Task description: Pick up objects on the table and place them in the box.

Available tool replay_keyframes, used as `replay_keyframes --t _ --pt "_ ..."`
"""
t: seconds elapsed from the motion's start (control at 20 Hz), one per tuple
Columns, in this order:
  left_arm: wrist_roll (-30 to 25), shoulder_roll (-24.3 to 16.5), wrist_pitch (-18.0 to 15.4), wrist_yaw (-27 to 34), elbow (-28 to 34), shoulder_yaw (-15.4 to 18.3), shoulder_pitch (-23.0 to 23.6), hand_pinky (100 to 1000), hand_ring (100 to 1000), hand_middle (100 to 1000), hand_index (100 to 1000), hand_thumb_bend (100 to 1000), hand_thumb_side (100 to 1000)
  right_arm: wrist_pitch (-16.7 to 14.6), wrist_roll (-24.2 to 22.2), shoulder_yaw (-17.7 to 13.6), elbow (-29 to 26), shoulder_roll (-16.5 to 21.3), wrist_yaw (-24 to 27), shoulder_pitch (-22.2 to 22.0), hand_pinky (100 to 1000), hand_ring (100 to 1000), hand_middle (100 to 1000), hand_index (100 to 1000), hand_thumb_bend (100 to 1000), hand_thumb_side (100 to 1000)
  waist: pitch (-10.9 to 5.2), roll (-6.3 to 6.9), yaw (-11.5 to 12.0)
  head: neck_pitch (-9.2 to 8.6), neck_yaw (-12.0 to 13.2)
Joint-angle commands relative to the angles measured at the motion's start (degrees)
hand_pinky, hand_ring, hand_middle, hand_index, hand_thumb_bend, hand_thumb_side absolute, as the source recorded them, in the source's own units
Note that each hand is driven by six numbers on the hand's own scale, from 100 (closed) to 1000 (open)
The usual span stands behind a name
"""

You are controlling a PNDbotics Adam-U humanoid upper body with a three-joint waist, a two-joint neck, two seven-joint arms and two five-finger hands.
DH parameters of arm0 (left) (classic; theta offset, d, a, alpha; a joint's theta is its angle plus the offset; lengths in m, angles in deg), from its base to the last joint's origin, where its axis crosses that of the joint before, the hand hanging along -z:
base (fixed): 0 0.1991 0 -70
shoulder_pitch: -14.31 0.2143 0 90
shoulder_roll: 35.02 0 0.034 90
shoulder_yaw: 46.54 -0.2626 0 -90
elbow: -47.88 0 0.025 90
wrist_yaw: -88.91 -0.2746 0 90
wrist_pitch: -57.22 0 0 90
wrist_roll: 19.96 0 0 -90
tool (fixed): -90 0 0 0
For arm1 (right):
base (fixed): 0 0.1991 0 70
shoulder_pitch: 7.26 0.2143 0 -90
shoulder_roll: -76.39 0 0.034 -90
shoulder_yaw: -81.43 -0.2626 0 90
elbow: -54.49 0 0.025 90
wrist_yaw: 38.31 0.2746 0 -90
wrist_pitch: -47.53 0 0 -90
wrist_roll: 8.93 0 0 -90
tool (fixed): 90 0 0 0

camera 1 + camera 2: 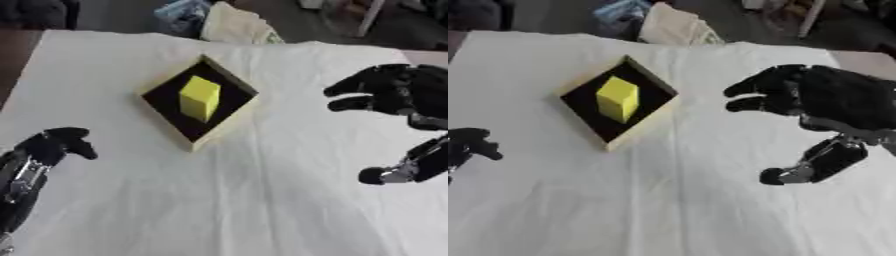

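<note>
Looking down at the box [199,145], I see the yellow block [199,97] already standing inside it on the dark floor, near the middle and tilted a little, so I judge the placing step done. The box sits turned like a diamond on the white cloth [262,210], one corner pointing toward me.

My right hand [833,97] hangs to the right of the box, apart from it, fingers spread and loosely bent with the thumb low, holding nothing; that looks to me like the pose of a hand with its load let go. My left hand [52,145] rests below and left of the box, near the cloth's edge, fingers relaxed and empty.

I see no other loose object on the cloth around the box. Beyond the box's far corner, off the table, lie some pale and blue bundles [210,22]; nothing blocks either hand
</note>
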Motion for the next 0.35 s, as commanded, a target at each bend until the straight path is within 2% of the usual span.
replay_keyframes --t 0.05,0.35 --pt "0.21 -0.74 0.0 -0.3 0.59 0.61 -0.16 840 619 559 775 186 894 -0.37 1.02 -1.09 -0.84 2.4 -1.16 -0.08 809 866 898 941 544 402 -1.16 0.11 -0.28 0.68 0.33" --pt "0.15 -0.67 -0.02 -0.26 0.57 0.62 0.04 840 619 559 775 186 894 -0.18 1.63 -1.39 -0.84 2.16 -1.95 -1.6 809 866 898 940 528 407 -1.45 0.15 -0.45 0.92 0.45"
